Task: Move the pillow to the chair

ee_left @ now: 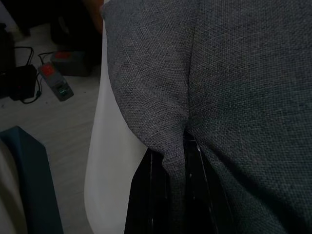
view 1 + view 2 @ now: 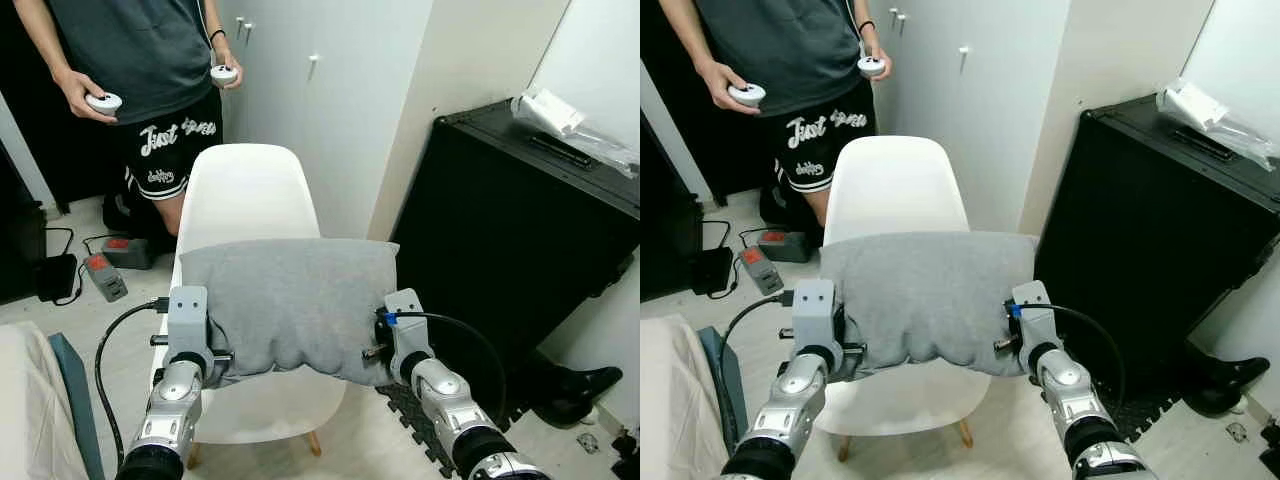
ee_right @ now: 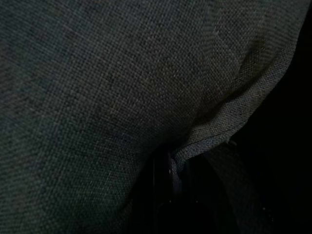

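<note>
— Both grippers sit lowest in the frame: the left gripper (image 2: pixel 222 362) pinches the lower left corner of the grey pillow (image 2: pixel 295 300), and the right gripper (image 2: pixel 378 352) pinches the lower right corner.

— Where is the pillow?

— It hangs in the middle, long axis left to right, over the seat of the white chair (image 2: pixel 245 195). Probably it only needs lowering.

White script on the person's black shorts (image 2: pixel 825 140) reads "Just" and then a second word too blurred to make out. A smaller white mark sits lower on one leg, too small to read. No other text is legible anywhere.
</note>
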`<state>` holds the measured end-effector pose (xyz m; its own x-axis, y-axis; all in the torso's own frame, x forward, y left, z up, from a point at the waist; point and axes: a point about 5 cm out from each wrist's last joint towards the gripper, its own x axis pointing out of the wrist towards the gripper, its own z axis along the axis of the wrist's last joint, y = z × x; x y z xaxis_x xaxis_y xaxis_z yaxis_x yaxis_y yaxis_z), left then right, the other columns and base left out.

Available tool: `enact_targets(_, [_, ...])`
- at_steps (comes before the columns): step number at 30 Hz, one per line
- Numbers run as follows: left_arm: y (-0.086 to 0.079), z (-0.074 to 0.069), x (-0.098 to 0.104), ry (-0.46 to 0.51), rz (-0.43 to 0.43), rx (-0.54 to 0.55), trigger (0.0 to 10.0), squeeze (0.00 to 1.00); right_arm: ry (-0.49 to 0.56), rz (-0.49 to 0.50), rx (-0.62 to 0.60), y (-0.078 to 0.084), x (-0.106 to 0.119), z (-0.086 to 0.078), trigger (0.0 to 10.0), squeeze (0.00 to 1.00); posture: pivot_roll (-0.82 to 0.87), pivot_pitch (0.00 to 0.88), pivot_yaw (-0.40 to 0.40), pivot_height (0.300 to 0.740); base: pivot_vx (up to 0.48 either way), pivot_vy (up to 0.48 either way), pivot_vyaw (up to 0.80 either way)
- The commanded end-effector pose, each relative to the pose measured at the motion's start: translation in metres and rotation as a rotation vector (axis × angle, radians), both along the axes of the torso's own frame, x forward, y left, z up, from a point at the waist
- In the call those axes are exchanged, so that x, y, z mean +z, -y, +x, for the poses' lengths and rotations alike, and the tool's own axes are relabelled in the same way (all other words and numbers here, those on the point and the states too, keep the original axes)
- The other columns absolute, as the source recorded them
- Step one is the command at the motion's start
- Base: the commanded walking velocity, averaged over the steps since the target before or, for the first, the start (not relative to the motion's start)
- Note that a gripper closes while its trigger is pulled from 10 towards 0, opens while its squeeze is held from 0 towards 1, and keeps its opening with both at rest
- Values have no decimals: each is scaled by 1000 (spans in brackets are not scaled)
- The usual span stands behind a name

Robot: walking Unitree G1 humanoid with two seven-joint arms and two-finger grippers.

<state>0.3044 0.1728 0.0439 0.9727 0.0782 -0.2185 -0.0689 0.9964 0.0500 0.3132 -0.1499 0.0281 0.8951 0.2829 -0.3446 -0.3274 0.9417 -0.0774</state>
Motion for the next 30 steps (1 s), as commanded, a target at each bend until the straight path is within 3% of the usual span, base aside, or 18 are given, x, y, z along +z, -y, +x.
enact_targets(1, [5, 1, 4, 22, 16, -46, 10000, 0, 40, 1, 30, -9, 5, 2, 10000, 0, -8, 44, -29, 688, 0, 0, 0])
enact_targets(8, [-4, 6, 9, 23, 44, -60, 10000, 0, 41, 31, 5, -15, 2, 0, 10000, 0, 2, 43, 5, 688, 0, 0, 0])
enact_targets(23, [4, 6, 8, 21, 29, -75, 10000, 0, 44, 27, -13, -7, 1, -1, 10000, 0, -13, 53, -1, 688, 0, 0, 0])
enact_targets(30, [4, 5, 7, 21, 27, -71, 10000, 0, 45, 41, -9, -9, 1, -2, 10000, 0, -15, 54, -5, 654, 0, 0, 0])
